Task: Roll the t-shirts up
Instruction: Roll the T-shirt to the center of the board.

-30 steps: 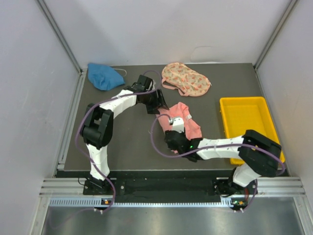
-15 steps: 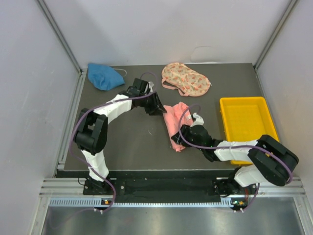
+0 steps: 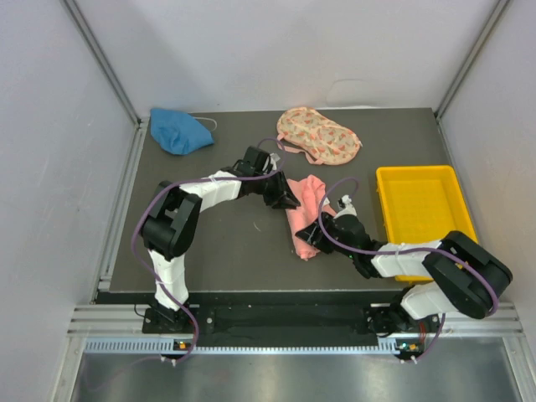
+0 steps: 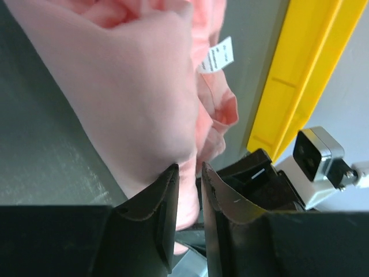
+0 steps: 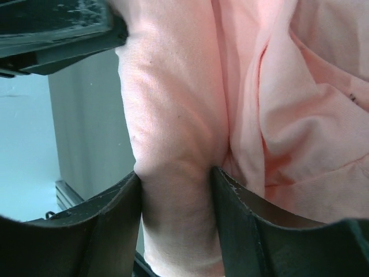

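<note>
The right gripper (image 5: 176, 176) clamps a rolled fold of the pink shirt (image 5: 173, 86), the left gripper (image 4: 189, 173) pinches its edge nearly shut, and both should turn together, keeping the roll tight between them.

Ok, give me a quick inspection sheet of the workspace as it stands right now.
Surface: dark grey table.
Job's things: salmon-pink t-shirt bunched mid-table, one edge rolled.
Clutter: blue cloth hat or bag far left; floral cloth hat or bag far centre; yellow tray at right.
Grippers: left gripper and right gripper both shut on the salmon-pink t-shirt.
Cables: purple cables along both arms, one looping above the right wrist.
Surroundings: white walls, metal frame.
</note>
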